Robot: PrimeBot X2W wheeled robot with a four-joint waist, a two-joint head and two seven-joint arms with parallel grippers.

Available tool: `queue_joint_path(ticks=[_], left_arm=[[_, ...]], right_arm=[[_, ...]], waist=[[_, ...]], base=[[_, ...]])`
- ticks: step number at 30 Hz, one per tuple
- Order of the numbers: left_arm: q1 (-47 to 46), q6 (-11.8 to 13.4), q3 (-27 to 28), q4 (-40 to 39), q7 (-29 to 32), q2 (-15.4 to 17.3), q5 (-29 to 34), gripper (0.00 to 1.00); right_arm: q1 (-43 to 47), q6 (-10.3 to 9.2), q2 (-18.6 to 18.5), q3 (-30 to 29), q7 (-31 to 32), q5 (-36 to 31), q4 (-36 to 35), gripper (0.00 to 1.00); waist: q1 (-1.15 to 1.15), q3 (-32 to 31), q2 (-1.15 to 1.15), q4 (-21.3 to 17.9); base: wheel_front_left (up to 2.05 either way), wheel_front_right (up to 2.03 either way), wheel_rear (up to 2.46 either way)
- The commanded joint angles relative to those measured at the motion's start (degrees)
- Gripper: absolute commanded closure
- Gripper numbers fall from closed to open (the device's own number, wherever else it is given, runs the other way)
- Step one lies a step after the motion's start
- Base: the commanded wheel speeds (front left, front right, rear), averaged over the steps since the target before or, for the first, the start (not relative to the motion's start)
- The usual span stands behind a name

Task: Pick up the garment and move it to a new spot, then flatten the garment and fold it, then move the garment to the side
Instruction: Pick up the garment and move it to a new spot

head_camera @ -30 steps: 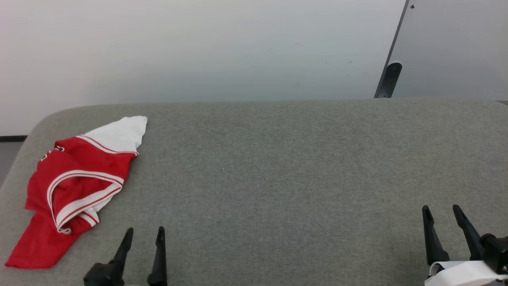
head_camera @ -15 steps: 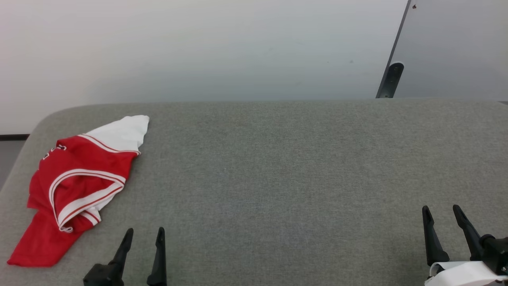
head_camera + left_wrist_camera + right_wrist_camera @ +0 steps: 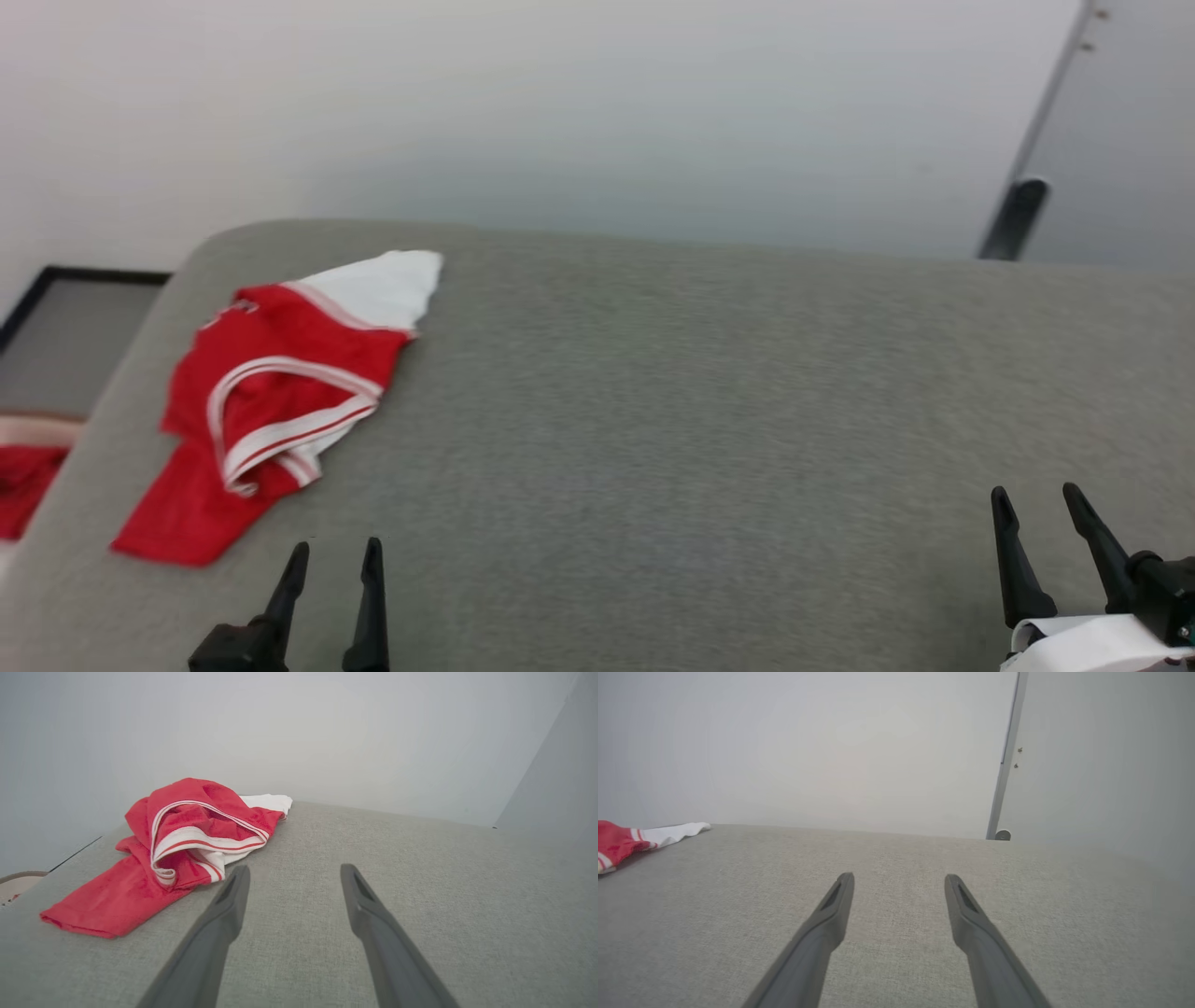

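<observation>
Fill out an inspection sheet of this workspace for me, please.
Surface: table with a grey fabric top, flat.
Job's things: garment crumpled at the table's far left, not yet flattened or folded.
Clutter: red cloth beyond the table's left edge.
Grippers: left gripper and right gripper both open, holding nothing, apart from the garment.
Cables: nothing seen.
Surroundings: pale wall behind; dark post at far right.

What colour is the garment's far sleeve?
White. The sleeve shows best in the head view.
</observation>
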Motion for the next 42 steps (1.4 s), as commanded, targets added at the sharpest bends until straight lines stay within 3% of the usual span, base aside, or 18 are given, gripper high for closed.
queue_joint_path(ticks=[1,13,26,32,37,42], left_arm=[[0.42,0.30,-0.08,-0.14,-0.04,-0.03,-0.31,0.00],[1.88,1.43,0.25,-0.95,-0.04,-0.11,-1.55,0.00],[6.92,9.22,0.48,-9.23,-0.04,-0.10,-9.27,0.00],[8.36,11.40,-1.47,-11.47,-0.04,-0.10,-10.39,0.00],[6.27,9.86,-1.65,-11.73,-0.04,-0.10,-10.18,0.00],[-0.36,5.08,-1.75,-9.31,-0.04,1.36,-6.69,0.00]], right_arm=[[0.35,0.02,-0.11,0.27,-0.04,0.23,0.16,0.00],[-1.01,0.02,-0.70,3.51,0.85,0.47,0.70,0.00],[-12.66,0.01,-4.01,17.29,2.54,3.59,5.23,0.00],[-14.90,0.02,-5.47,19.55,1.11,6.18,7.93,0.00],[-14.02,0.02,-5.92,19.41,0.19,6.69,8.38,0.00],[-10.73,0.02,-5.45,16.56,-0.45,5.81,6.90,0.00]], waist=[[0.00,-0.60,0.00,5.79],[0.00,-0.17,0.00,22.93],[0.00,4.34,0.00,25.35],[0.00,4.35,0.00,25.18],[0.00,4.22,0.00,24.78],[0.00,3.71,0.00,23.73]], base=[[0.00,0.00,0.00],[0.00,0.00,0.00],[-0.02,-0.02,-0.02],[-0.11,-0.11,-0.11],[0.00,0.00,0.00],[0.00,0.00,0.00]])
